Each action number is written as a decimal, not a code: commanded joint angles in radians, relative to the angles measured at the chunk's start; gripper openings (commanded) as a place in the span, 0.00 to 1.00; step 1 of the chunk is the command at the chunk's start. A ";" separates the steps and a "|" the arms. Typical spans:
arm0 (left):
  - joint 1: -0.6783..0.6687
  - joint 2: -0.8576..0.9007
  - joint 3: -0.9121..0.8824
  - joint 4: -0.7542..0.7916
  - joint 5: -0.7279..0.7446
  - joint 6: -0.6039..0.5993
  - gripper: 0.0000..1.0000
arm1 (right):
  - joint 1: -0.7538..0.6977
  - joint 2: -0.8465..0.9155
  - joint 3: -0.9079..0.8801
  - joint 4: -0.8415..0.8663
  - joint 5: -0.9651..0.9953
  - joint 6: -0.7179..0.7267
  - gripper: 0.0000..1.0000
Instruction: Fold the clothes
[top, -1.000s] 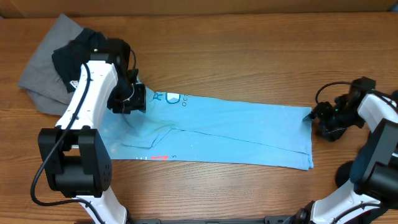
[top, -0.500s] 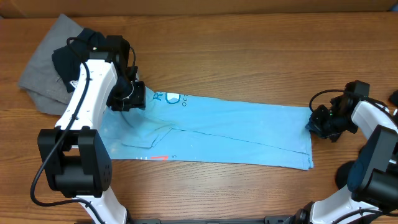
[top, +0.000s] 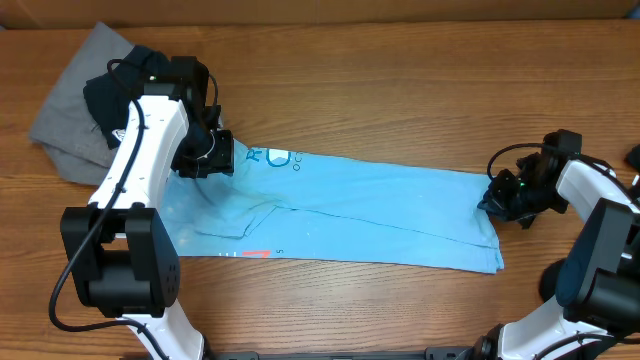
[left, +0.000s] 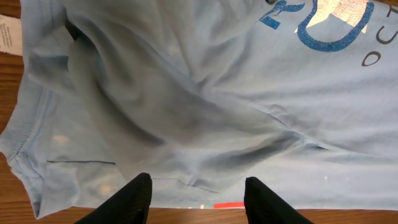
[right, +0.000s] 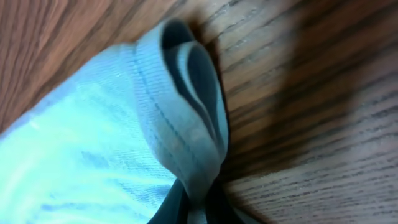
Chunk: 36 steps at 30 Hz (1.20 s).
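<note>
While the right claw (right: 196, 208) is shut, it is clamped on the hem (right: 186, 118) of the light blue shirt (top: 380, 215). The hem is doubled into a loop that stands up just beyond the pinch, with bare table (top: 400, 90) right beside it. From overhead, this grip is at the far corner of the shirt's right end, and that corner looks slightly raised. How far it is off the wood, cannot tell. From there the shirt lies as one long flat strip across the table toward the left arm, with a lengthwise crease down the middle. The left claw (left: 199, 202) is at the other end, jaws apart, both dark fingertips (left: 138, 196) showing with wrinkled blue cloth between and beyond them. No cloth is seen pinched, and whether the tips touch the shirt, cannot tell. The cloth under this claw is rumpled, with a stitched hem at the near left edge. A white label (left: 9, 34) is at the shirt's edge on the wood. The blue print (top: 278, 158) sits just beside the left claw on the strip's far edge. A red mark (top: 257, 253) is at the near edge. Behind the left arm, at the far left corner of the table, a grey shirt (top: 65, 120) lies crumpled with a black shirt (top: 108, 92) on top, close to the blue one.
</note>
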 joint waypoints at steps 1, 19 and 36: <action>-0.006 -0.024 0.018 0.001 -0.007 0.017 0.52 | -0.037 0.074 0.003 0.006 0.193 0.062 0.04; -0.003 -0.024 0.018 -0.001 -0.007 0.020 0.61 | -0.126 0.042 0.370 -0.201 0.174 0.051 0.54; -0.007 -0.023 -0.222 0.102 0.101 -0.057 0.67 | -0.058 -0.167 0.448 -0.314 -0.089 -0.006 0.63</action>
